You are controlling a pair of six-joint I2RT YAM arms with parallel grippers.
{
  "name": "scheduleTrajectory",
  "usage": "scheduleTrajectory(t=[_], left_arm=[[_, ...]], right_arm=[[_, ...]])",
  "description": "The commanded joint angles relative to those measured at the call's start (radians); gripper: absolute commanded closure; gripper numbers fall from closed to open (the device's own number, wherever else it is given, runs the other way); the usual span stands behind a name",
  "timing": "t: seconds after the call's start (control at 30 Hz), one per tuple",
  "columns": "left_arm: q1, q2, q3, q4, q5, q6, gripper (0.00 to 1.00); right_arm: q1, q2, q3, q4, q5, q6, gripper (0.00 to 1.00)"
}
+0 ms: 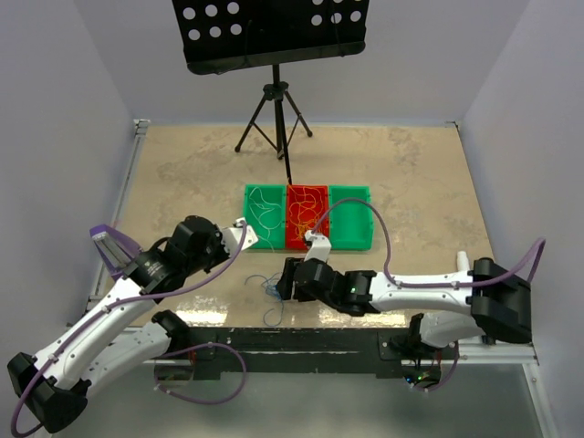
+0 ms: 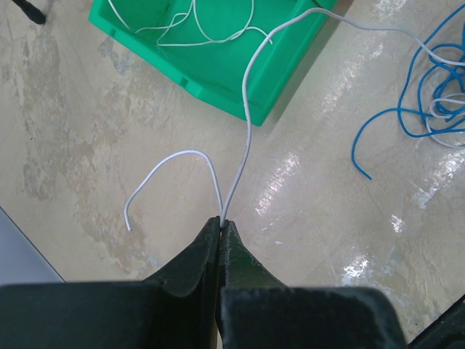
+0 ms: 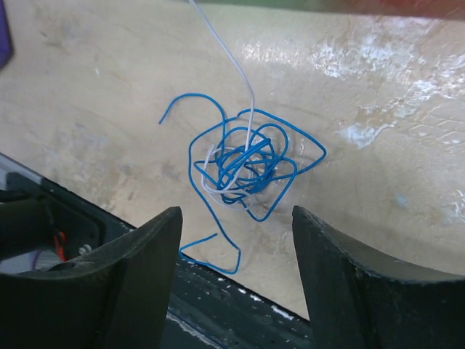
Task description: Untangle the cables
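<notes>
A small clump of thin blue cables [image 3: 243, 163] with a white strand through it lies on the table near the front edge; it also shows in the top view [image 1: 271, 290] and at the right of the left wrist view [image 2: 439, 87]. My left gripper [image 2: 221, 219] is shut on a white cable [image 2: 245, 138] that runs past the green tray's corner to the clump. In the top view the left gripper [image 1: 245, 235] is beside the tray's left front corner. My right gripper [image 3: 236, 218] is open and empty, just above and short of the clump, also in the top view [image 1: 287, 278].
A three-part tray stands mid-table: a left green bin [image 1: 251, 239] holding white cables [image 2: 196, 29], a red middle bin [image 1: 294, 239] with yellow-orange cables and a right green bin [image 1: 351, 239]. A black music stand [image 1: 274, 119] is behind. The table's dark front edge [image 3: 218, 305] is close to the clump.
</notes>
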Motion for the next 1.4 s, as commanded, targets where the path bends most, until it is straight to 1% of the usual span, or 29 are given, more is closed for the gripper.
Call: scheduleTrajectory(t=[0.0, 0.2, 0.23, 0.27, 0.4, 0.47, 0.53, 0.6, 0.67, 0.7, 0.77, 0.83, 1.0, 1.1, 1.2, 1.3, 1.37], left_arm=[[0.005, -0.023, 0.060, -0.024, 0.066, -0.011, 1.00], [0.005, -0.034, 0.070, -0.046, 0.078, 0.015, 1.00], [0.005, -0.037, 0.070, -0.047, 0.081, 0.018, 1.00], [0.005, -0.042, 0.068, -0.049, 0.083, 0.022, 1.00], [0.005, -0.048, 0.060, -0.053, 0.081, 0.023, 1.00], [0.005, -0.046, 0.054, -0.052, 0.071, 0.020, 1.00], [0.005, -0.049, 0.036, -0.036, 0.049, 0.019, 1.00], [0.005, -0.042, 0.015, 0.002, -0.009, 0.011, 1.00], [0.005, -0.022, -0.005, 0.052, -0.111, 0.003, 1.00], [0.005, -0.010, -0.012, 0.078, -0.156, -0.001, 1.00], [0.005, 0.012, -0.015, 0.124, -0.239, -0.012, 1.00], [0.005, 0.010, -0.006, 0.157, -0.276, -0.023, 1.00], [0.008, 0.001, 0.065, 0.186, -0.296, -0.058, 1.00], [0.009, -0.025, 0.125, 0.214, -0.308, -0.080, 1.00], [0.011, -0.077, 0.201, 0.296, -0.342, -0.112, 1.00], [0.011, -0.154, 0.261, 0.428, -0.315, -0.138, 1.00], [0.009, -0.166, 0.325, 0.461, -0.285, -0.153, 1.00]], right_arm=[[-0.013, 0.076, 0.066, 0.124, -0.068, -0.081, 0.34], [-0.060, 0.196, 0.109, 0.194, -0.100, -0.115, 0.43], [-0.065, 0.217, 0.117, 0.195, -0.097, -0.118, 0.47], [-0.068, 0.237, 0.129, 0.195, -0.093, -0.121, 0.50], [-0.068, 0.272, 0.146, 0.184, -0.088, -0.118, 0.74], [-0.066, 0.250, 0.131, 0.175, -0.067, -0.115, 0.79], [-0.066, 0.211, 0.103, 0.151, -0.060, -0.104, 0.80], [-0.065, 0.156, 0.065, 0.131, -0.059, -0.087, 0.82], [-0.065, 0.101, 0.025, 0.112, -0.057, -0.076, 0.83], [-0.065, 0.076, 0.010, 0.108, -0.057, -0.067, 0.86], [-0.065, 0.017, -0.019, 0.063, -0.050, -0.049, 0.95], [-0.065, -0.025, -0.044, 0.040, -0.047, -0.029, 1.00], [-0.065, -0.109, -0.052, -0.068, -0.007, 0.023, 1.00], [-0.065, -0.178, -0.024, -0.224, 0.074, 0.111, 1.00], [-0.065, -0.238, 0.013, -0.399, 0.159, 0.229, 1.00], [-0.065, -0.287, 0.017, -0.451, 0.176, 0.274, 1.00], [-0.065, -0.286, 0.011, -0.455, 0.182, 0.274, 1.00]])
